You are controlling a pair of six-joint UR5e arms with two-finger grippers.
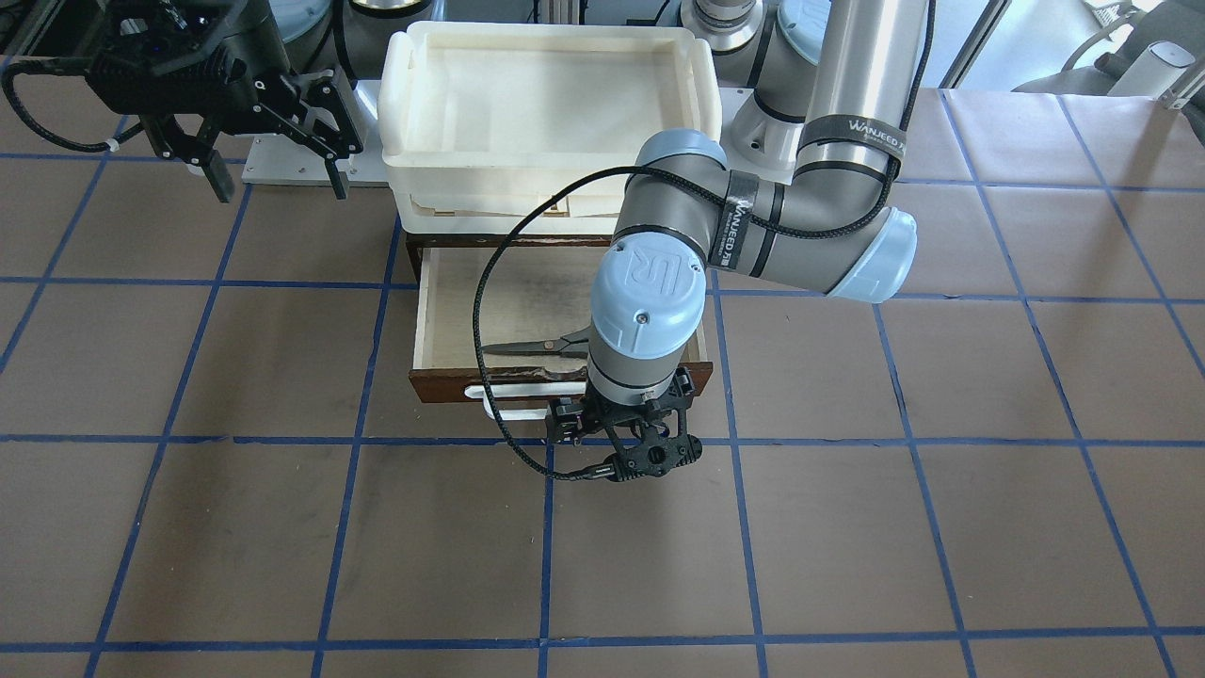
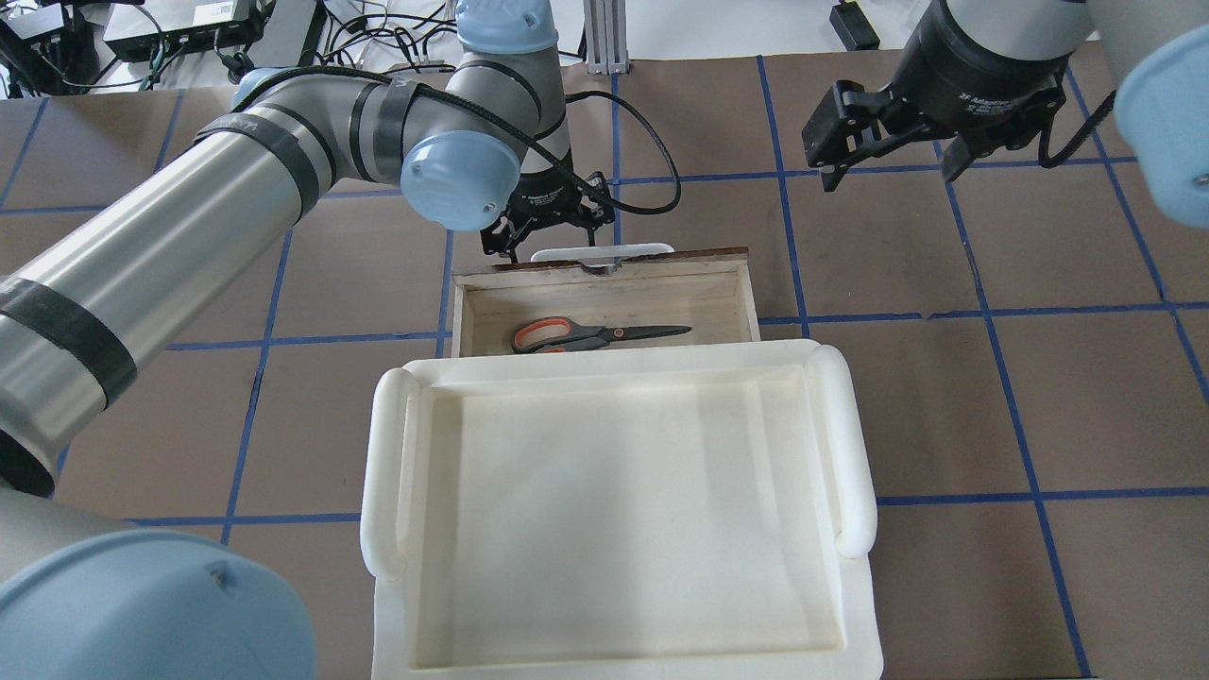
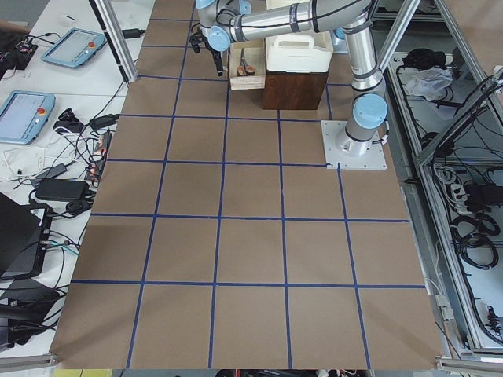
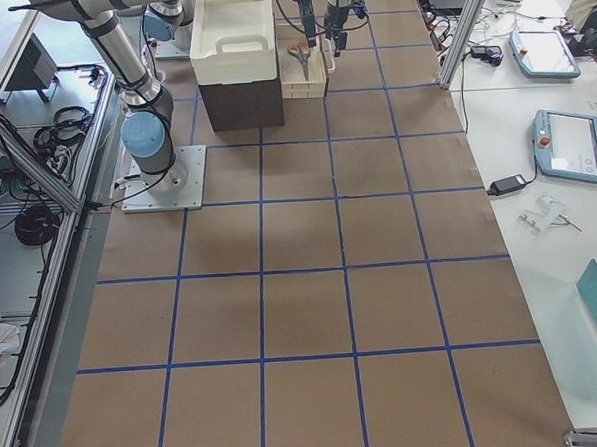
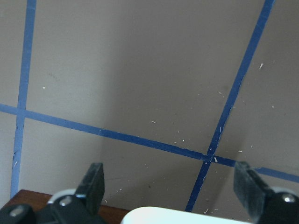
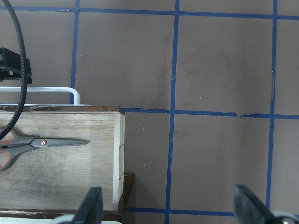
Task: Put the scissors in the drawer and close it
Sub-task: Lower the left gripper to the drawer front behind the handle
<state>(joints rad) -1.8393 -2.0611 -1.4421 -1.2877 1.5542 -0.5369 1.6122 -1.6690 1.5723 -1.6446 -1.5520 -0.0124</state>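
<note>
The scissors (image 2: 595, 333) lie flat inside the open drawer (image 2: 718, 302), blades towards its right side. They also show in the front view (image 1: 537, 347) and the right wrist view (image 6: 42, 143). The drawer's dark brown front (image 1: 452, 384) carries a white bar handle (image 2: 602, 250). My left gripper (image 2: 553, 238) is open and empty, hanging just in front of the drawer front near the handle (image 5: 187, 215); its fingers (image 5: 96, 184) are spread wide. My right gripper (image 2: 890, 170) is open and empty, held high to the drawer's right.
A cream-white plastic tray (image 2: 387, 472) sits on top of the cabinet, covering the back part of the drawer. The brown table (image 2: 945, 397) carries a blue tape grid. A black cable (image 1: 490, 358) loops from my left wrist over the drawer.
</note>
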